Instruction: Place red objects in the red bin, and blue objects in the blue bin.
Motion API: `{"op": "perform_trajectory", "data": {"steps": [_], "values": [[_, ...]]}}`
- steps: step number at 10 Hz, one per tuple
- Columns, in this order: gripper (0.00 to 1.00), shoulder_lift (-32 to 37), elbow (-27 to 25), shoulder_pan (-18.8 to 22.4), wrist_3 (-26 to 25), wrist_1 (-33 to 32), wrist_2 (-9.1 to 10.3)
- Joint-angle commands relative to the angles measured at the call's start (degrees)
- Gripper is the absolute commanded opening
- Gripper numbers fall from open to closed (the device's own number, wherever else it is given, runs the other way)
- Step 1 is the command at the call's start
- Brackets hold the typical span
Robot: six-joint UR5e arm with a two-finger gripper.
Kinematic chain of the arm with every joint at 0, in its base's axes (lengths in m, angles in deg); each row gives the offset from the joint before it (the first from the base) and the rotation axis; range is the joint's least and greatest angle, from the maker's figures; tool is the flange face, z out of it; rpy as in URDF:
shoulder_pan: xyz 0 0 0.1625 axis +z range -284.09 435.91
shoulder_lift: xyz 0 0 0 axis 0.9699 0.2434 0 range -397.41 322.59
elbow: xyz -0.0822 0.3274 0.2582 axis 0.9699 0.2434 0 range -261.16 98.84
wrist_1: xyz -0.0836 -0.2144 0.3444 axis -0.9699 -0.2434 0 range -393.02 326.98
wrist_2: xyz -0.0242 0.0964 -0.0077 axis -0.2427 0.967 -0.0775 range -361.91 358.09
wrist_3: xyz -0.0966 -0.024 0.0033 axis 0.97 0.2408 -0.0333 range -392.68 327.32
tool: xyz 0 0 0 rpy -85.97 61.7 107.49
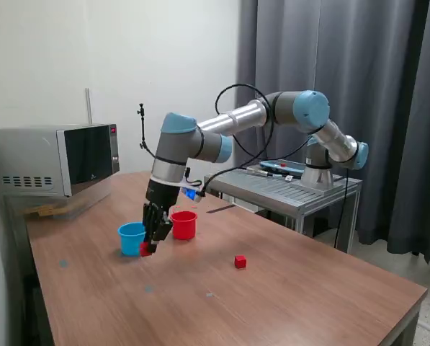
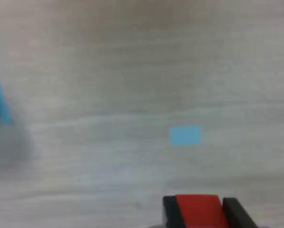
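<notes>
Long brown wood-grain table (image 1: 287, 295) filling the lower scene. At the far end on the exterior view's left, a boxy silver microwave oven (image 1: 52, 160) with a dark glass door, raised on a pale block. Behind, a plain white wall (image 1: 128, 58); to the exterior view's right, heavy grey curtains (image 1: 387, 86) hanging to the floor. Beside the table, a grey slatted metal stand (image 1: 294, 189) carrying a flat device with a blue screen (image 1: 281, 166). Small pale blue rectangular patch (image 2: 185, 135) on the wood, blurred in the wrist view.
</notes>
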Motion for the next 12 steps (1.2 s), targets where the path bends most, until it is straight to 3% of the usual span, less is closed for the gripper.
{"op": "perform_trajectory", "data": {"steps": [1,2,4,7,12], "values": [[0.0,6.2,-9.1,-0.3,-3.9,0.4,-2.49],[0.0,8.9,-11.2,-0.5,-6.4,0.6,-2.58],[0.0,14.3,-17.7,-1.6,-8.9,1.2,-5.03],[0.0,22.6,-30.9,-5.6,-13.2,2.6,-5.05],[0.0,25.3,-40.2,-8.7,-16.9,2.4,-4.43]]}}
